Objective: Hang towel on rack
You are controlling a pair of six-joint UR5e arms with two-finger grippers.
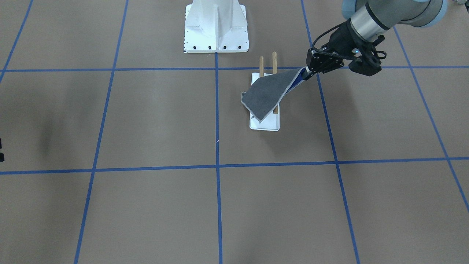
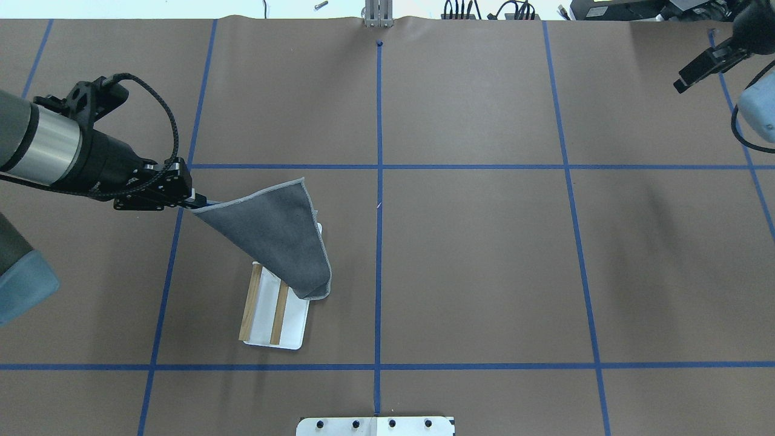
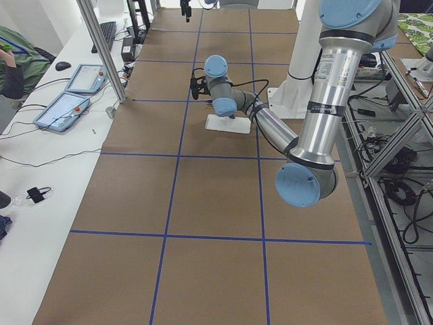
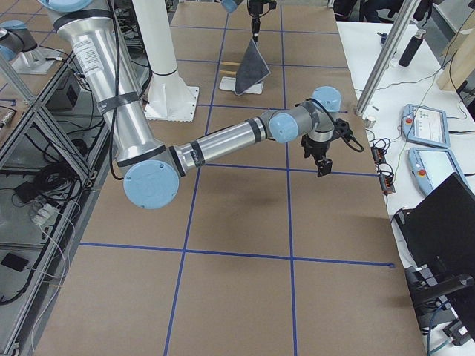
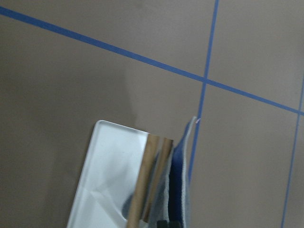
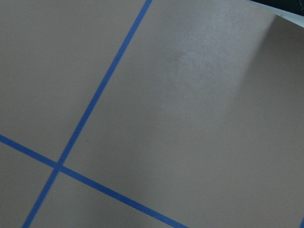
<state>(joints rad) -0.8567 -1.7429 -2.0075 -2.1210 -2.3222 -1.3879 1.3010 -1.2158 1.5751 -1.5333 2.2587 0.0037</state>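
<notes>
My left gripper [image 1: 307,74] is shut on one corner of the towel [image 1: 268,94] and holds it up over the rack. The towel hangs slack, dark grey face up, with a sliver of blue by the jaws. In the overhead view the towel [image 2: 273,237] covers the far end of the rack's two wooden dowels [image 2: 249,303] and its low corner hangs over the white base plate [image 2: 292,332]. I cannot tell whether it rests on the dowels. The left wrist view shows the dowels [image 5: 153,175] next to the blue face [image 5: 178,187]. My right gripper [image 2: 679,86] is wide open and empty, far off at the table's right edge.
The large white bolted pedestal [image 1: 216,31] stands behind the rack, on the robot's side. Blue tape lines grid the brown table. Operator tablets [image 4: 424,122] lie on the side bench beyond the right gripper.
</notes>
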